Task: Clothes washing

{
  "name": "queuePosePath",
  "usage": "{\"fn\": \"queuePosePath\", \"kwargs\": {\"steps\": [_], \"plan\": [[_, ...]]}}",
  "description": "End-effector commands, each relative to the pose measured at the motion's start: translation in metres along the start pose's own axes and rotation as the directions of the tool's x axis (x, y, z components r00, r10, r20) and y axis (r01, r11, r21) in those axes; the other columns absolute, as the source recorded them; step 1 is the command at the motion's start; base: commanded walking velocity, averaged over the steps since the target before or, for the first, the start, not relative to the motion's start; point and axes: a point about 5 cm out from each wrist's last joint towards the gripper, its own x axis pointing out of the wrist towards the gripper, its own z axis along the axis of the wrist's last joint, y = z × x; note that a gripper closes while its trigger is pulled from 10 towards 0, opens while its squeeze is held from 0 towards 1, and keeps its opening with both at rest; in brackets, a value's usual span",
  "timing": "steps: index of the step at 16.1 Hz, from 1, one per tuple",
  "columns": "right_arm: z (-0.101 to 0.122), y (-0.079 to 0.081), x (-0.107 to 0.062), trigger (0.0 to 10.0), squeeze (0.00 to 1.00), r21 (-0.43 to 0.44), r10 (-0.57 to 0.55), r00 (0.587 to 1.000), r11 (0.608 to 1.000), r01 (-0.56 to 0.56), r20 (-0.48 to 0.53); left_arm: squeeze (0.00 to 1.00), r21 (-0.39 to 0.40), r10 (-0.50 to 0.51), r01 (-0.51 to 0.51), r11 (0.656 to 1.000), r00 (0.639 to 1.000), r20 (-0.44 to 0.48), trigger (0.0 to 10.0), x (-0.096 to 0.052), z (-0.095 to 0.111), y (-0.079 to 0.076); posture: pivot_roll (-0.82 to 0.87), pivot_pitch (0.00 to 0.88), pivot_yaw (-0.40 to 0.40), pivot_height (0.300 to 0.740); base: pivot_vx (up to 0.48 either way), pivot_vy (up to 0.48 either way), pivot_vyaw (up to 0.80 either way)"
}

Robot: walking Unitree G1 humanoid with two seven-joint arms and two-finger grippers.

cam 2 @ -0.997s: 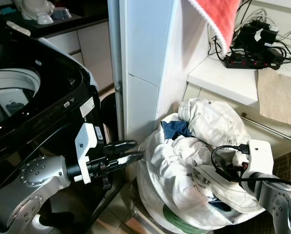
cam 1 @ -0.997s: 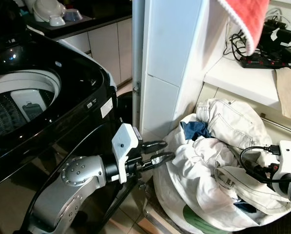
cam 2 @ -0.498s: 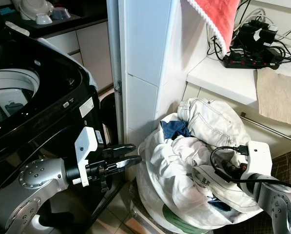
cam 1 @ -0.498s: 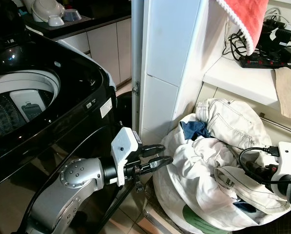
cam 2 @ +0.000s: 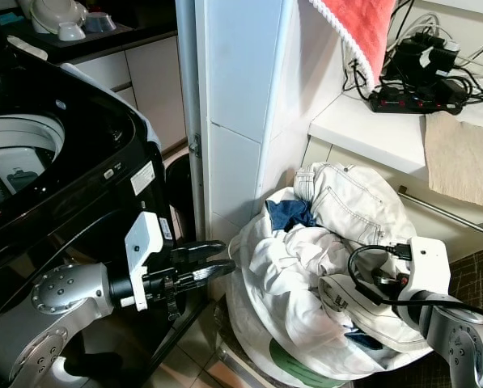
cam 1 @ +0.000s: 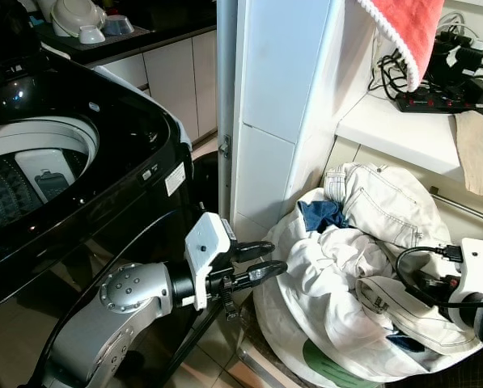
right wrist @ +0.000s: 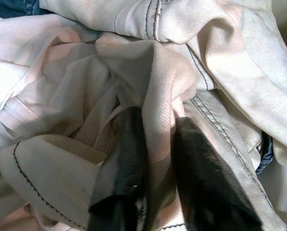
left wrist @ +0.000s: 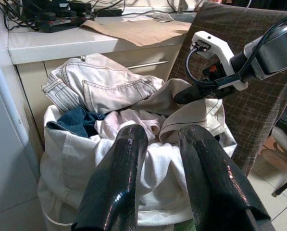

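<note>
A white laundry bag [cam 1: 290, 356] sits on the floor, heaped with pale clothes: white jeans [cam 1: 383, 202] on top, a blue garment [cam 1: 320, 214] and a white garment [cam 1: 403, 311]. My right gripper [right wrist: 157, 120] is sunk into the pile, shut on a fold of the white jeans [right wrist: 157, 86]. My left gripper [cam 1: 277, 255] hovers open at the bag's left edge, holding nothing. To the left stands the black top-loading washing machine [cam 1: 136, 153] with its drum [cam 1: 31, 166] open.
A white pillar [cam 1: 273, 105] rises between the machine and the bag. A red towel [cam 1: 403, 32] hangs over a shelf holding a power strip and cables [cam 1: 443, 93]. Bowls [cam 1: 79, 20] stand on a counter behind. A brown chair [left wrist: 263, 101] stands beside the bag.
My left gripper has sunk a little and drawn slightly back from the bag. The right gripper stays buried in the clothes.
</note>
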Motion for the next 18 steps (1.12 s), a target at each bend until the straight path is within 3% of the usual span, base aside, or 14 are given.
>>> {"fn": "queuePosePath", "kwargs": {"steps": [1, 9, 11, 12, 13, 14, 15, 16, 18], "plan": [[0.001, -0.004, -0.001, 0.0, 0.0, 0.013, -0.009, 1.0, 1.0, 0.008, 0.013, 0.0, 0.018, 0.002, -0.002, 1.0, 1.0, -0.007, 10.0, 0.0, 0.001, 0.001, -0.07, 0.0, -0.024, 0.74, 0.0, 0.0, 0.0], [0.009, -0.004, -0.004, 0.0, 0.0, 0.035, 0.01, 0.998, 0.999, -0.013, 0.068, 0.0, 0.023, 0.022, -0.022, 0.999, 1.0, 0.001, 10.0, 0.0, 0.001, 0.004, -0.08, 0.0, -0.027, 0.74, 0.0, 0.0, 0.0], [0.03, -0.005, -0.011, 0.0, 0.0, 0.099, 0.078, 0.977, 0.99, -0.1, 0.2, 0.0, 0.024, 0.034, -0.035, 0.999, 0.999, 0.012, 10.0, 0.0, 0.002, 0.006, -0.08, 0.0, -0.023, 0.74, 0.0, 0.0, 0.0], [0.054, -0.001, -0.026, 0.0, 0.0, 0.153, 0.223, 0.907, 0.944, -0.292, 0.356, 0.0, 0.033, 0.048, -0.049, 0.998, 0.998, 0.028, 10.0, 0.001, 0.005, 0.009, -0.08, 0.0, -0.022, 0.74, 0.0, 0.0, 0.0], [0.06, 0.001, -0.031, 0.0, 0.0, 0.146, 0.264, 0.88, 0.928, -0.344, 0.396, 0.0, 0.037, 0.052, -0.053, 0.998, 0.998, 0.034, 10.0, 0.001, 0.006, 0.01, -0.08, 0.0, -0.022, 0.74, 0.0, 0.0, 0.0], [0.085, 0.012, -0.055, 0.0, 0.0, 0.045, 0.423, 0.734, 0.851, -0.523, 0.531, 0.0, 0.06, 0.073, -0.078, 0.995, 0.995, 0.072, 10.0, 0.002, 0.015, 0.014, -0.08, 0.0, -0.022, 0.74, 0.0, 0.0, 0.0], [0.108, 0.024, -0.081, 0.0, 0.0, -0.068, 0.544, 0.557, 0.751, -0.657, 0.628, 0.0, 0.081, 0.1, -0.111, 0.991, 0.987, 0.128, 10.0, 0.004, 0.026, 0.02, -0.08, 0.0, -0.022, 0.74, 0.0, 0.0, 0.0], [0.12, 0.031, -0.094, 0.0, 0.0, -0.135, 0.599, 0.446, 0.684, -0.717, 0.665, 0.0, 0.089, 0.12, -0.138, 0.986, 0.977, 0.177, 10.0, 0.006, 0.036, 0.024, -0.08, 0.0, -0.024, 0.74, 0.0, 0.0, 0.0], [0.14, 0.05, -0.107, 0.0, 0.0, -0.222, 0.669, 0.318, 0.592, -0.775, 0.672, 0.0, 0.09, 0.18, -0.218, 0.972, 0.932, 0.313, 10.0, 0.014, 0.063, 0.036, -0.09, 0.0, -0.028, 0.74, 0.0, 0.0, 0.0]]}}
